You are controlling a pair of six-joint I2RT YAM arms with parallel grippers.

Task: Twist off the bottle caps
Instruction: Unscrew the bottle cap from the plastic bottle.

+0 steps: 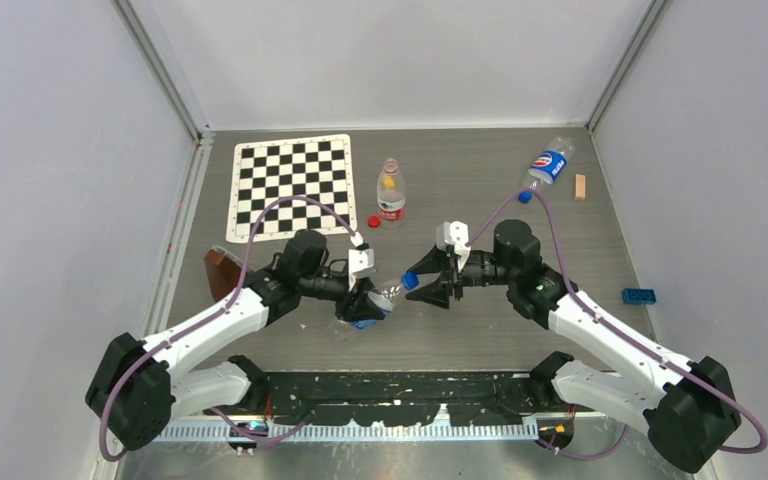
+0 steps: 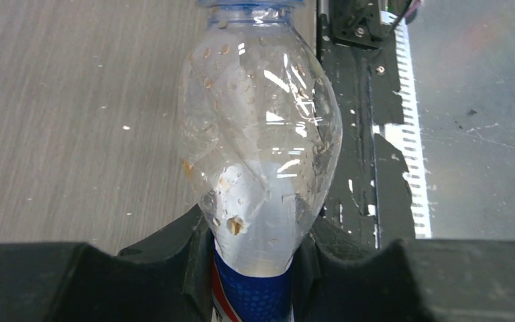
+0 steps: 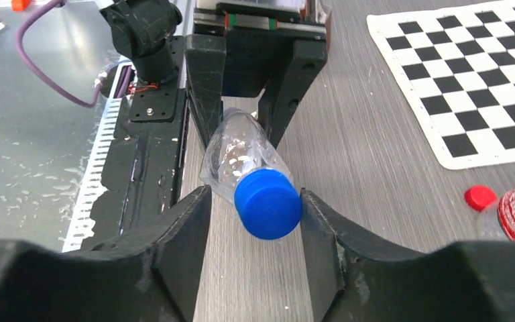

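Pale walls close in a grey wood-grain bench point(image 1: 480, 180), with a black-and-white chequered mat point(image 1: 290, 185) at its far left. Near the middle, just ahead of the arms, the left claw point(image 1: 364, 306) is clamped on a blue-labelled clear plastic bottle point(image 2: 258, 134). It grips at the label band and holds the bottle tilted, neck end higher and towards the right arm. The small round blue plastic cap point(image 3: 268, 203) is on the neck, between the fingers of the right claw point(image 1: 438, 285). That claw's jaws stand a little apart: bench shows between the cap and one finger, while the other looks to be touching or nearly so.

The bottle looks empty and thin-walled, already dented, so it is likely light and would buckle or twist under a hard squeeze. The label band seems a fair place to hold it. The cap is stiff but small and may slip, so it is best pinched square across its sides.

Further back, a red-labelled bottle point(image 1: 391, 195) stands upright with a red cap point(image 1: 373, 222) on the bench just beside it. A second blue-labelled bottle point(image 1: 548, 165) lies at the far right, capped.
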